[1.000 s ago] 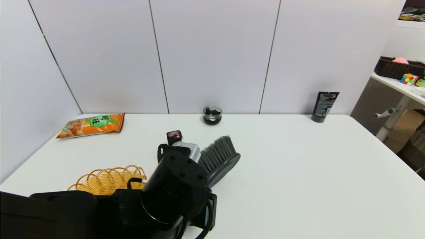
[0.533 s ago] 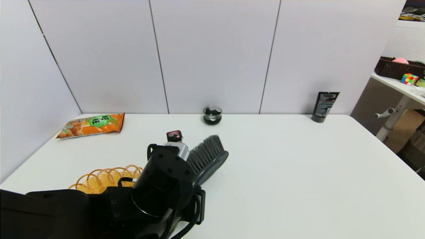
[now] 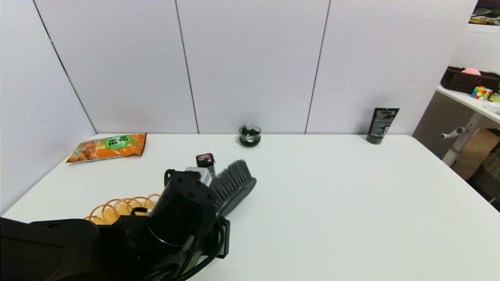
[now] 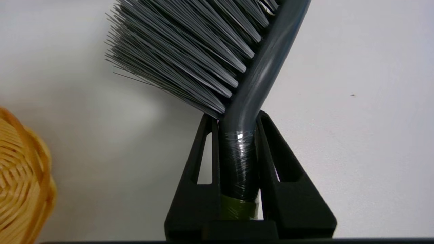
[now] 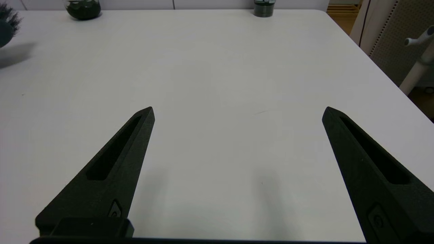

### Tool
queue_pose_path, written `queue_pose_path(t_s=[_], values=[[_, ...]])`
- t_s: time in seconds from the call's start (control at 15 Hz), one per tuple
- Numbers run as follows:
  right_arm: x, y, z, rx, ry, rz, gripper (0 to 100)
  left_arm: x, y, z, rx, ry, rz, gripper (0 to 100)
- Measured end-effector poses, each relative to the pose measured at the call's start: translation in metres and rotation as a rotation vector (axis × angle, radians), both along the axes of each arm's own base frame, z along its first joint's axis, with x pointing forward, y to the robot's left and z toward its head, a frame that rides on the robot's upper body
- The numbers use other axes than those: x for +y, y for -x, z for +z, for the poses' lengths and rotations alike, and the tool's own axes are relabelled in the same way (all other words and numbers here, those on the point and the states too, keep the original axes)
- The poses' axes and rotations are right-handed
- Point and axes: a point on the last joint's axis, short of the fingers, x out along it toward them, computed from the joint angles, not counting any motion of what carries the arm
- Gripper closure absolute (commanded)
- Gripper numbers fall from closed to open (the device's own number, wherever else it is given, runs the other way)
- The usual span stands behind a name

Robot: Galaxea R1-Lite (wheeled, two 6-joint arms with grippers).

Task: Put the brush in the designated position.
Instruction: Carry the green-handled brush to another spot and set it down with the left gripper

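Brush (image 3: 234, 183) carried leftward, neck clamped between left gripper (image 4: 237, 117) fingers (image 4: 200, 176)

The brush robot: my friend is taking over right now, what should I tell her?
Left gripper: fingers shut on the neck of the long hand brush with dark grey bristles, held above the white table, beside the orange wicker basket.
Right gripper: open, holding nothing, over bare table.
Done: brush picked up.
Left: carry it to its designated spot and let go. The pictures do not show which spot that is.
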Motion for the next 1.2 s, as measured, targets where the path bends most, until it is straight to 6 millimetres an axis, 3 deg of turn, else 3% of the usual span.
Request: queue_pose_path(t_s=[0.73,0.8,1.2], values=[[0.000,0.000,0.000,0.000,0.000,0.000,0,0.003,-0.019,-0.022,0.054,-0.060,0.056,100],[0.000,0.000,0.000,0.000,0.000,0.000,0,0.003,-0.021,-0.023,0.056,-0.063,0.058,0],[0.000,0.000,0.000,0.000,0.000,0.000,0,0.000,-0.025,-0.021,0.026,-0.037,0.055,0]])
